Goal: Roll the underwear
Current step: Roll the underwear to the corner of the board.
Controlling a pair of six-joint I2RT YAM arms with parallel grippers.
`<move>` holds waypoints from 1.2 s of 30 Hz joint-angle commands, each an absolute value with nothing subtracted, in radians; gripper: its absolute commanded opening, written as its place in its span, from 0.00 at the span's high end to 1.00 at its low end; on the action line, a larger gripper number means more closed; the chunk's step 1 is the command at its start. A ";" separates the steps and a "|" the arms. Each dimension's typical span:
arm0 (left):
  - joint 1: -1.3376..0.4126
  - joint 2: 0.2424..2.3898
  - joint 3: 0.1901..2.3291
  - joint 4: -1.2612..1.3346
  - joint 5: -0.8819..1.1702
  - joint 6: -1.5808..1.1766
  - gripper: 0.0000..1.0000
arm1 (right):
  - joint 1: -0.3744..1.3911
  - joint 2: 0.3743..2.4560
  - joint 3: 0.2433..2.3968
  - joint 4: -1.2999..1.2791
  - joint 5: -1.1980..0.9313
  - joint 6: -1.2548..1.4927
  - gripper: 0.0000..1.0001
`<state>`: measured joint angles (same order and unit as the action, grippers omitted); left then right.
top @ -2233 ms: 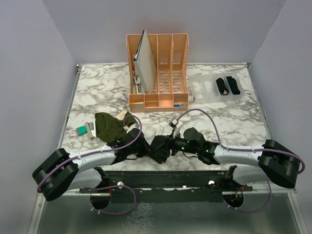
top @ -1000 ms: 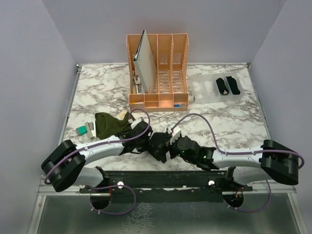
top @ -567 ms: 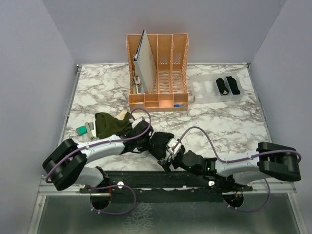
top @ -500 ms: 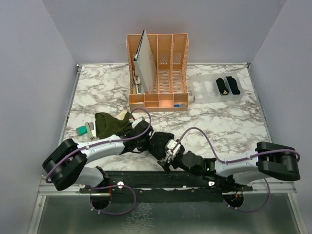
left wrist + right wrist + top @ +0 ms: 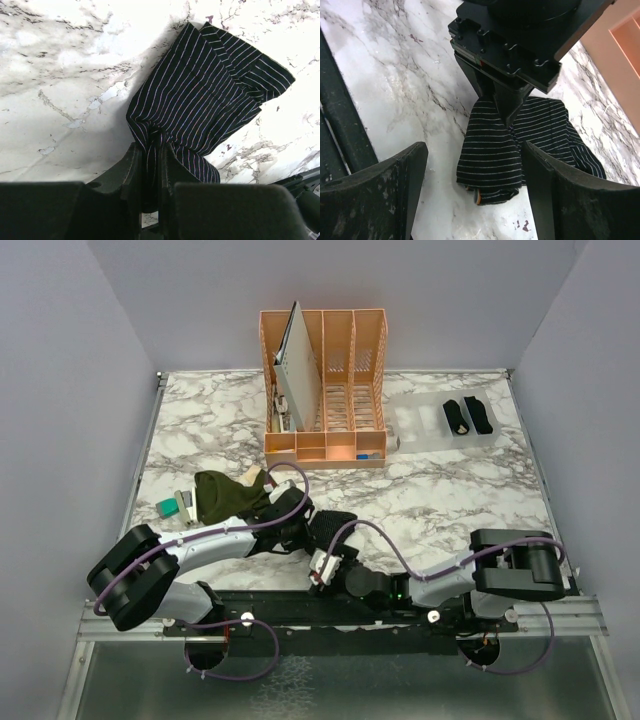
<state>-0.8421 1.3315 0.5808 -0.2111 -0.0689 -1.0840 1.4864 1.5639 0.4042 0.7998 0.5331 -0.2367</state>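
The finely striped black underwear (image 5: 338, 528) lies crumpled on the marble near the front edge. My left gripper (image 5: 312, 531) is shut on one bunched edge of it, as the left wrist view shows (image 5: 151, 148) with the cloth (image 5: 200, 95) spread beyond. My right gripper (image 5: 325, 558) is open and empty, its jaws wide apart (image 5: 475, 150) on either side of the cloth's folded near end (image 5: 490, 160). The left gripper (image 5: 504, 102) shows there too. The olive-green underwear (image 5: 225, 496) lies at the left. Two black rolled bundles (image 5: 457, 416) (image 5: 478, 414) lie at the back right.
An orange desk organizer (image 5: 325, 390) stands at the back centre. A clear tray (image 5: 420, 425) holds the two rolls. A small teal block (image 5: 167, 507) and a small white item (image 5: 185, 504) lie left of the olive cloth. The black front rail (image 5: 342, 125) runs close by.
My right arm has folded back toward the near edge and swung left; its gripper now sits low in front of the striped cloth. The left gripper keeps its hold, shifted slightly right.
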 commanded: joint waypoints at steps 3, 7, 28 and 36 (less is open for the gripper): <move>-0.846 1.340 0.551 -0.247 -0.078 -1.111 1.00 | 1.496 1.698 0.458 0.880 0.676 -0.249 0.26; -0.845 1.337 0.552 -0.250 -0.081 -1.118 1.00 | 1.496 1.765 0.429 0.941 0.735 -0.236 0.38; -0.847 1.254 0.575 -0.334 -0.180 -1.171 0.57 | 1.480 1.737 0.322 0.976 0.512 0.069 0.81; -0.845 1.186 0.568 -0.345 -0.198 -1.154 0.26 | 1.421 1.700 0.277 1.037 0.348 0.181 0.81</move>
